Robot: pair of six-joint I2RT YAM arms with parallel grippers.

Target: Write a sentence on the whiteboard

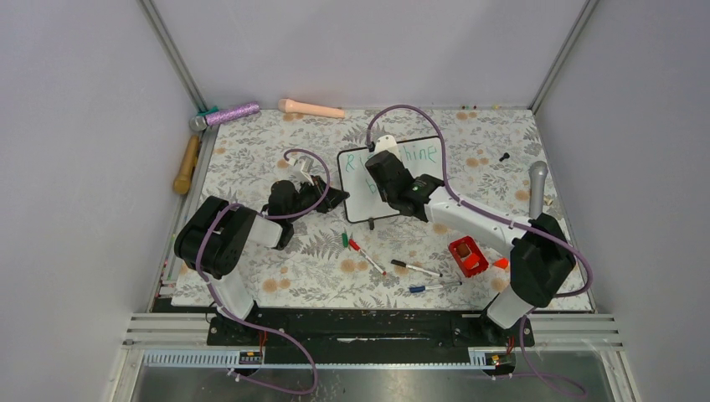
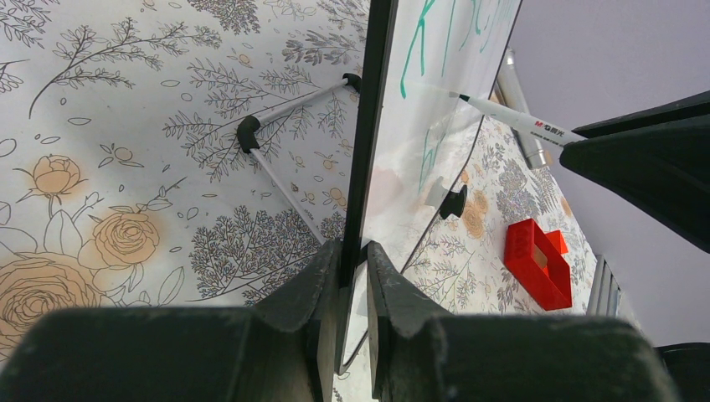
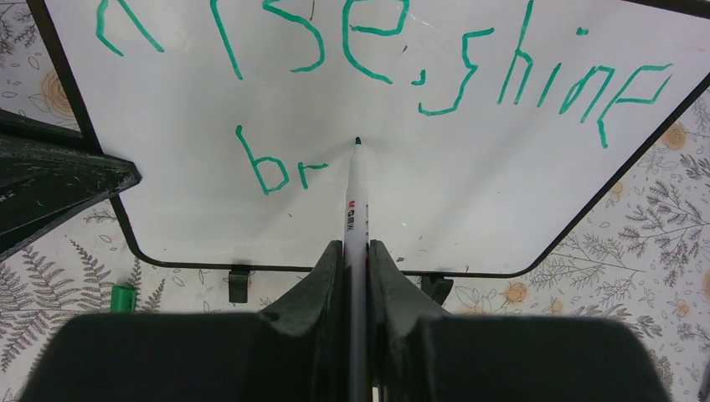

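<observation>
Green marker lettering, the sentence [image 3: 368,63], reads "Rise, shine" on the top line of the whiteboard [image 3: 469,201], with "br" started on a second line lower left. Board sits mid-bench [image 1: 251,167] on the floral surface, between the two arms. In the top view the right arm covers the middle of it. Right gripper [image 3: 356,251]: jaws pinching a white pen [image 3: 355,201] by the barrel. The pen points away from the wrist, dark tip touching the board face just right of the "r". Left gripper [image 2: 353,260]: jaws clamped on the board's thin black frame at its left edge, one finger on each face. Left wrist view has the board edge-on, with a black foot [image 2: 452,201] on the writing side. A thin wire prop [image 2: 280,184] with a black elbow is on the back side. The pen tip is on the writing face in that view too. Near side of the board, loose on the bench and apart from it: green cap [image 1: 344,239], red-capped marker [image 1: 366,256], dark-ended marker [image 1: 416,268], blue marker [image 1: 431,287]. Red box [image 1: 467,255] sits right of those, just beside the right forearm. Silver microphone [image 1: 537,180] is at the right edge. Purple glitter microphone [image 1: 226,115] and beige microphone [image 1: 310,107] lie along the far edge, well apart from the board.
</observation>
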